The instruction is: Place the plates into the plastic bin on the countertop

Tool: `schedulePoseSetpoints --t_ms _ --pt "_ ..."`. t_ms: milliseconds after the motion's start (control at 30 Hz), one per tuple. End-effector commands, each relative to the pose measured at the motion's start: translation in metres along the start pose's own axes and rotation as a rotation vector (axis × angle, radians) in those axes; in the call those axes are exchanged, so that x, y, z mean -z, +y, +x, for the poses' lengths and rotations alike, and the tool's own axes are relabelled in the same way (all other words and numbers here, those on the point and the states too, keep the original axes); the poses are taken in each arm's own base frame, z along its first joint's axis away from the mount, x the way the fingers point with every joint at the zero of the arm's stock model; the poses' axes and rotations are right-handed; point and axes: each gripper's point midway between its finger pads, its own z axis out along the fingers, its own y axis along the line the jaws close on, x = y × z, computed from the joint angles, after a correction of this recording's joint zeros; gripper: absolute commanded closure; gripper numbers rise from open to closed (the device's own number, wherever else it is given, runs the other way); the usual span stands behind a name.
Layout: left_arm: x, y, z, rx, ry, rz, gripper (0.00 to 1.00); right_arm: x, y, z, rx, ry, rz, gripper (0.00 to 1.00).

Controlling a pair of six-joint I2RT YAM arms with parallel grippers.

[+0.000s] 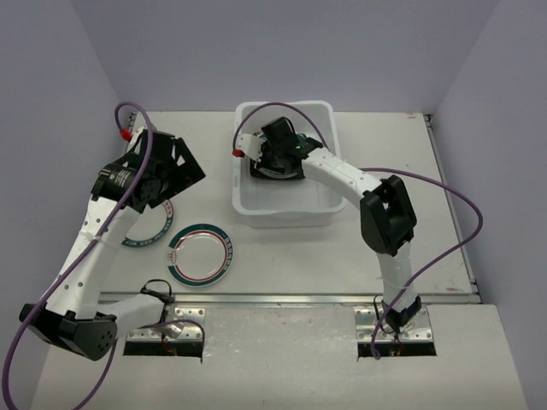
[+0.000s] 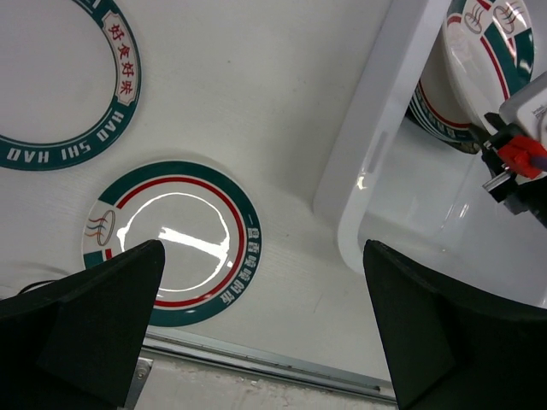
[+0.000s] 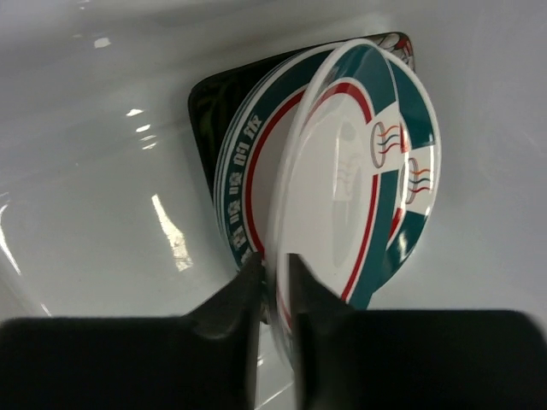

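My right gripper point(image 3: 275, 273) point(image 1: 275, 152) is inside the plastic bin point(image 1: 282, 107), shut on the rim of a round white plate with a teal-and-red rim point(image 3: 359, 171). The plate is held tilted over another round plate point(image 3: 235, 184), which lies on a square black plate point(image 3: 205, 102). My left gripper point(image 2: 261, 342) point(image 1: 162, 184) is open and empty above the countertop point(image 1: 359, 248). A small teal-and-red plate point(image 1: 201, 254) point(image 2: 175, 243) lies below it. A larger lettered plate point(image 1: 145, 237) point(image 2: 68, 94) lies partly under the left arm.
The bin's rolled rim point(image 2: 376, 145) is to the right of the left gripper. A metal rail point(image 1: 291, 298) runs along the near edge of the countertop. Purple cables loop off both arms.
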Motion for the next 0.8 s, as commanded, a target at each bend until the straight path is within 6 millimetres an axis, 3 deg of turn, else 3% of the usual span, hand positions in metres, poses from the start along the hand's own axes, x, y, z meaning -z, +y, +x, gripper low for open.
schedulePoseSetpoints --t_ms 0,67,233,300,400,467,533,667,767 --pt "0.008 0.011 0.005 0.002 -0.005 -0.009 0.0 0.004 -0.033 -0.028 -0.001 -0.101 0.087 0.67" --pt "0.009 0.014 0.006 0.0 -0.007 -0.015 0.0 0.001 -0.038 -0.023 -0.015 -0.084 0.104 0.53" --pt "0.008 0.015 0.008 -0.031 0.003 -0.009 0.0 -0.002 -0.037 -0.009 -0.078 -0.038 0.07 0.42" --pt "0.003 0.014 0.013 -0.057 0.03 -0.012 0.0 0.001 -0.038 -0.004 -0.116 -0.018 0.055 0.32" --pt "-0.008 0.012 0.021 -0.077 0.078 -0.021 0.0 -0.002 -0.035 0.014 -0.159 0.046 0.042 0.28" --pt "-0.011 0.008 0.022 -0.079 0.088 -0.01 0.0 -0.002 -0.038 0.028 -0.224 0.083 0.059 0.18" --pt "-0.01 0.002 0.018 -0.081 0.083 0.011 0.0 0.01 -0.045 0.021 -0.263 0.061 0.08 0.01" --pt "-0.006 -0.007 0.004 -0.097 0.057 0.027 0.0 0.067 -0.067 -0.029 -0.406 -0.127 0.092 0.01" --pt "0.004 -0.011 -0.014 -0.113 0.003 0.026 0.0 0.124 -0.08 -0.069 -0.55 -0.282 0.078 0.01"
